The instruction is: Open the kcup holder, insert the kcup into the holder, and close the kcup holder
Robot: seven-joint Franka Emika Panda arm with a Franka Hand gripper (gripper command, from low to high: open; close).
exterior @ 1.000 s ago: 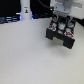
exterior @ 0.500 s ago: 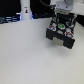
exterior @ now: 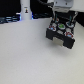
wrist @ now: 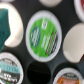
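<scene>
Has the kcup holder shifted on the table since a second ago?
No. The kcup holder sits equally far from the white bottle at the exterior view's left.

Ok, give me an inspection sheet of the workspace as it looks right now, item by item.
Surface: pale grey tabletop, bare across most of the exterior view.
Job's things: black boxy kcup holder at the exterior view's right, open, with round pods showing inside. The wrist view shows a white pod with a green round top seated among other pods, with one empty round slot beside it.
Clutter: tall white bottle-like object with a blue base at the back.
Grippers: the arm hangs over the holder; pincer state cannot be told.
Cables: a black one by the arm, at the exterior view's top.
Surroundings: dark, blurred background.
</scene>
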